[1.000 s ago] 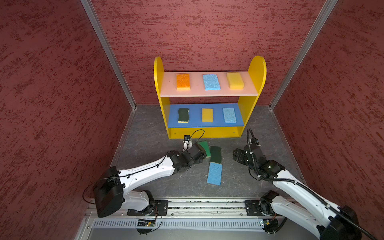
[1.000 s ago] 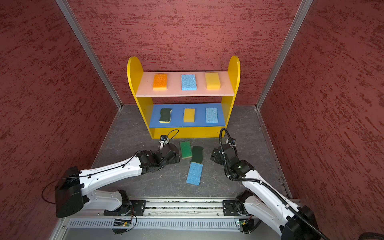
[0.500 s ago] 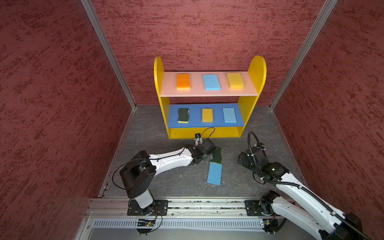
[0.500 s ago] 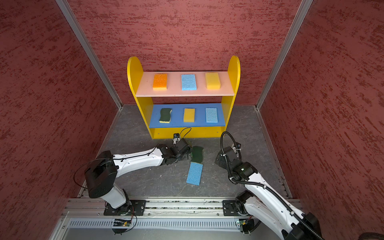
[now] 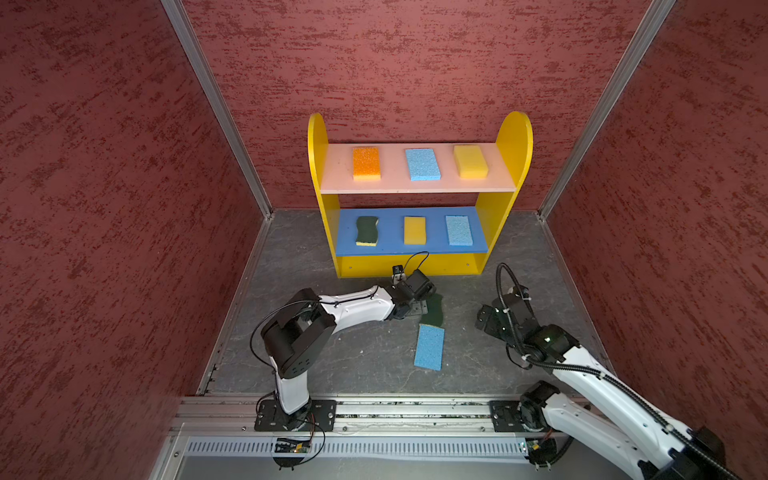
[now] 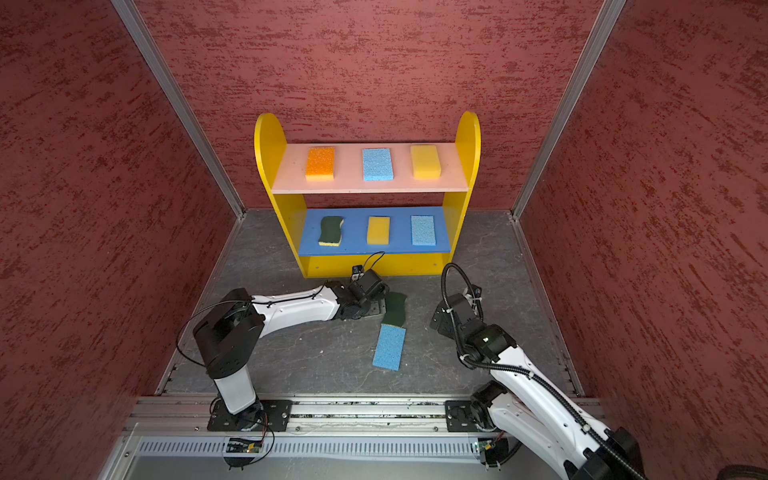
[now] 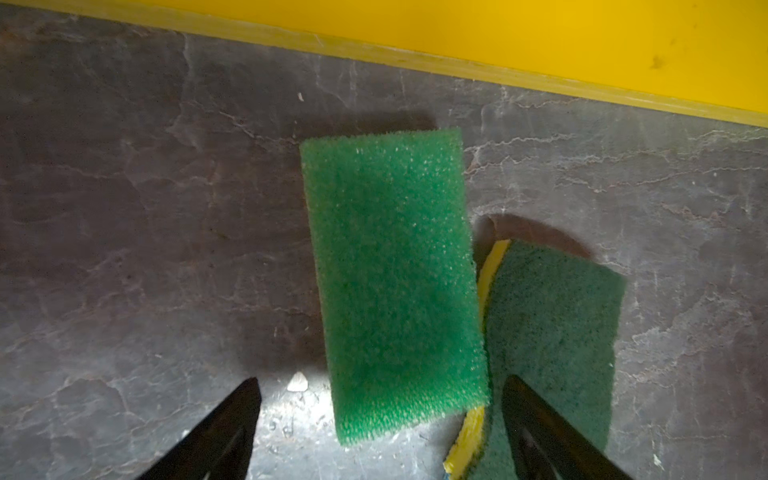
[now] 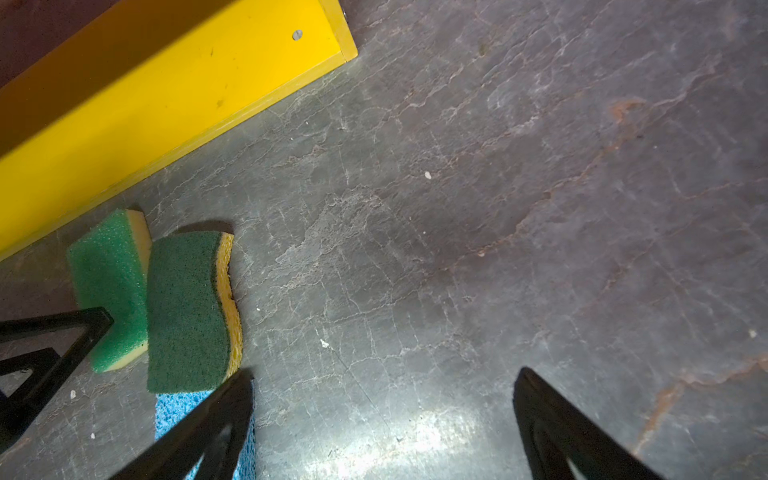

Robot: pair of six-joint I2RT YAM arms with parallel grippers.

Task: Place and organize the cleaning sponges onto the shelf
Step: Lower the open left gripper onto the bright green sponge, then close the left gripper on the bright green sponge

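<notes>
Green sponge: the bright green-topped sponge (image 7: pixel 395 282) lies flat on the grey floor (image 7: pixel 124 208), just on the near side of the shelf (image 5: pixel 415 266) and about midway along its yellow base. In both top views the left wrist hides it.
Long axis: runs near to far, toward the shelf base, roughly in line with the left gripper's reach.
Left gripper: the left gripper (image 7: pixel 381 382) has its jaws spread wide and holds nothing. They straddle the sponge's near end across its short width.
Neighbour: the wavy scourer (image 7: pixel 552 332) touches the green sponge's right long edge, and one finger hangs over it. I judge that a straight descent would land that finger on the scourer.
Blue sponge: the blue sponge (image 5: pixel 430 347) lies nearer, at the scourer's near end.
Nearer arm: the left, plainly.
Right gripper: the right gripper (image 8: pixel 384 374) is also wide open and empty, over bare floor to the right, apart from the pile.
Shelf: three sponges each on the pink and blue boards.
Writing: no brand, label or lettering can be read.
</notes>
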